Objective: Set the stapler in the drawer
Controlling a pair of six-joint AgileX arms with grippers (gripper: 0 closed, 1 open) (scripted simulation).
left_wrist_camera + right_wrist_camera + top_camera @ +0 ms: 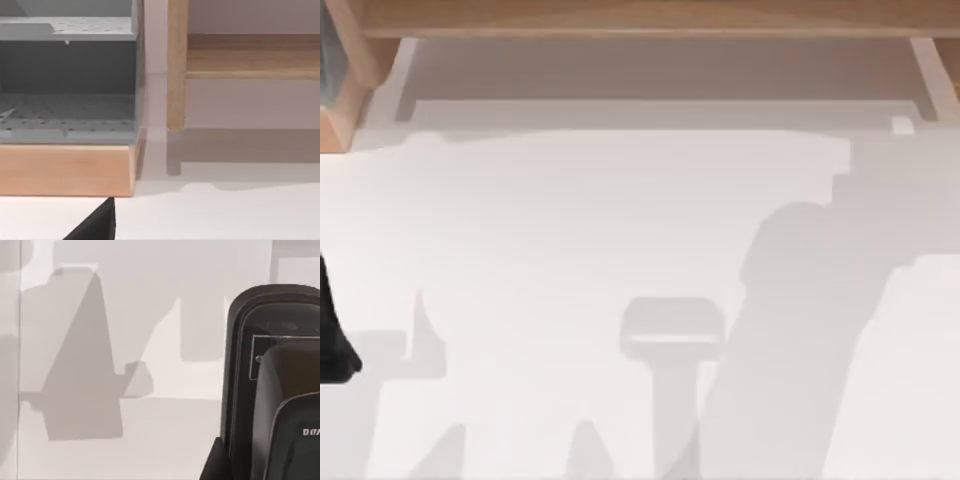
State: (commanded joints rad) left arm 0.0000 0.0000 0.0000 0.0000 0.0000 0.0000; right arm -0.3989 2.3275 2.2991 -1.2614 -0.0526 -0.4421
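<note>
The stapler is most likely the dark, rounded body with pale lettering (280, 390) that looms close in the right wrist view. It seems to sit on the white tabletop (620, 220), though I cannot make out enough of it to be sure, nor to say which edge it is nearest.

Whether the right gripper is clenched on it, released around it or merely beside it, I cannot tell. So I cannot say how the stapler lies relative to its tips.

A wooden shelf stands along the tabletop's far edge, with only bare tabletop and shadow under it. To my eye the stapler is not in a drawer, so the placing is not yet done.

To do it well, the carrying arm should come over the drawer's front wall with room to spare. It should lower the stapler flat inside the drawer, away from the side walls, and let go only once it rests.

The left arm (332, 330) sits at the tabletop's left edge. Its wrist camera faces a grey perforated shelf (65, 115) in the wooden cabinet at the far left corner. Its grip I cannot tell either.
</note>
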